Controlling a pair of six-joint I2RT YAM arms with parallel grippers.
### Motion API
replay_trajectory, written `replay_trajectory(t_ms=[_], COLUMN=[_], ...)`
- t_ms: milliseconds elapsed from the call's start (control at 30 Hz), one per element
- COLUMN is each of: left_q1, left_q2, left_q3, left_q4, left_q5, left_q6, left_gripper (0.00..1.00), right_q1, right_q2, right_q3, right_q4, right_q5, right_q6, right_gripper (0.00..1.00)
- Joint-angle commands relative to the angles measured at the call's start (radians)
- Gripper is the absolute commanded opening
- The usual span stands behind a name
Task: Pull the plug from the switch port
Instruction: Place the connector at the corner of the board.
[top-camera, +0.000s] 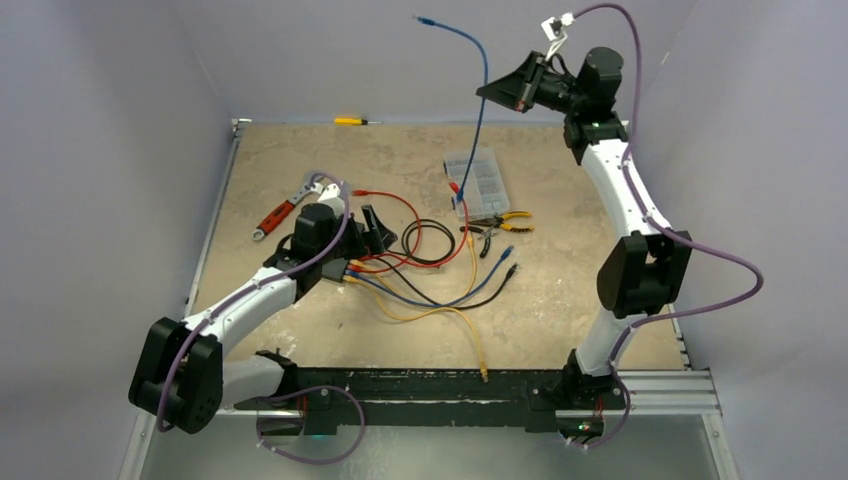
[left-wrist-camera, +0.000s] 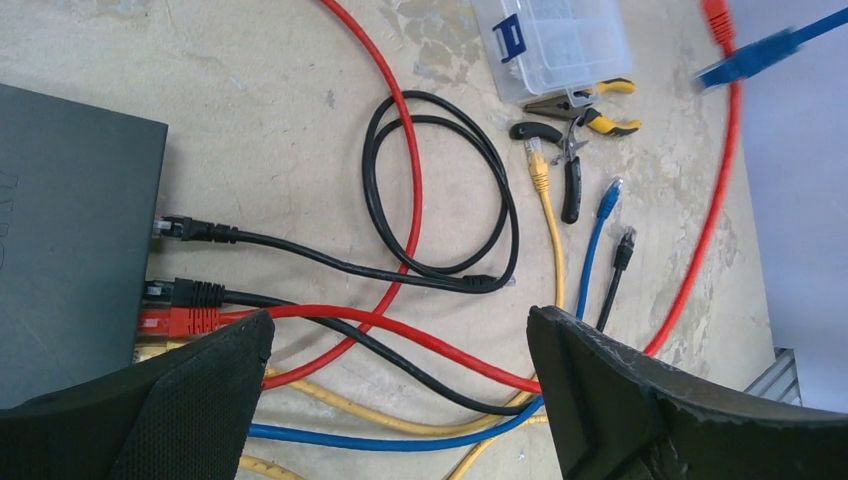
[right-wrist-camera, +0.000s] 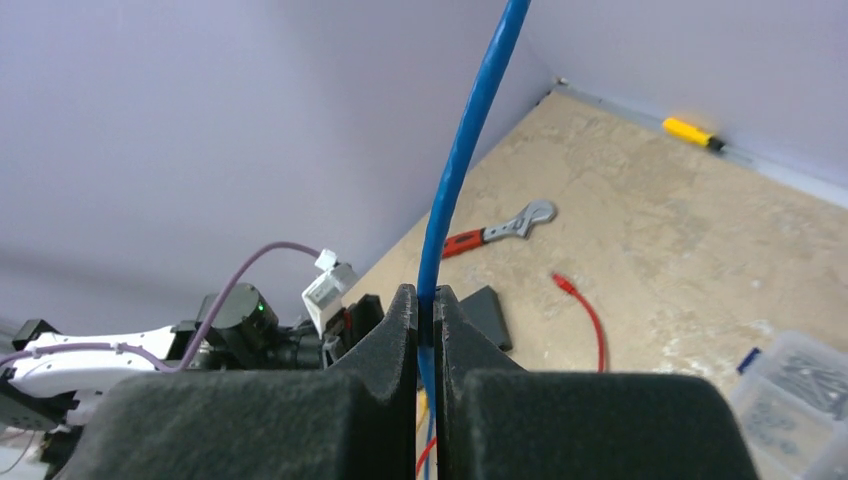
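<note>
The flat black switch (left-wrist-camera: 70, 250) lies at the left of the left wrist view, with two black plugs (left-wrist-camera: 190, 230), a red plug (left-wrist-camera: 180, 320) and a yellow cable in its ports. It also shows in the right wrist view (right-wrist-camera: 490, 315). My left gripper (left-wrist-camera: 400, 330) is open and empty, low over the cables beside the port edge (top-camera: 375, 232). My right gripper (top-camera: 490, 92) is high at the back right, shut on a blue cable (right-wrist-camera: 460, 170). That cable's free plug (top-camera: 425, 19) sticks up in the air, out of any port.
A clear organiser box (top-camera: 478, 180) and pliers (top-camera: 500, 222) lie right of centre. A red-handled wrench (top-camera: 280, 215) lies at the left, and a yellow screwdriver (top-camera: 350, 121) by the back wall. Loose red, black, yellow and blue cables (top-camera: 440, 290) sprawl over the middle.
</note>
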Motion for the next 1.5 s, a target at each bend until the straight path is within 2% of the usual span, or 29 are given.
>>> replay_trajectory(t_ms=[0, 267, 467, 700, 900, 1067, 1200, 1333, 1467], left_q1=[-0.002, -0.002, -0.002, -0.002, -0.002, -0.002, -0.002, -0.011, -0.077], left_q2=[0.020, 0.028, 0.038, 0.043, 0.048, 0.059, 0.083, 0.127, 0.159], left_q3=[0.032, 0.001, 0.001, -0.009, -0.014, -0.021, -0.027, -0.015, 0.040], left_q4=[0.006, 0.007, -0.011, -0.014, -0.013, 0.006, 0.044, 0.068, 0.066], left_q5=[0.016, 0.019, 0.015, 0.007, 0.012, 0.026, 0.069, 0.096, 0.076], left_q6=[-0.013, -0.017, -0.009, -0.004, -0.004, -0.008, -0.004, -0.005, 0.023], left_gripper=[0.99, 0.98, 0.98, 0.98, 0.98, 0.98, 0.98, 0.96, 0.94], right_q1=[-0.062, -0.159, -0.196, -0.235, -0.271, -0.282, -0.286, -0.286, -0.285], right_q2=[-0.025, -0.050, -0.121, -0.264, -0.400, -0.450, -0.465, -0.470, -0.451], right_q3=[0.061, 0.112, 0.083, -0.063, -0.200, -0.216, -0.258, -0.330, -0.407], right_q4=[0.055, -0.265, -0.379, -0.377, -0.301, -0.278, -0.157, -0.003, 0.119], right_q5=[-0.022, 0.225, 0.450, 0.631, 0.695, 0.695, 0.480, 0.308, 0.191], right_q6=[0.026, -0.208, -0.299, -0.313, -0.285, -0.279, -0.230, -0.107, -0.018], right_gripper=[0.00, 0.00, 0.00, 0.00, 0.00, 0.00, 0.00, 0.00, 0.00])
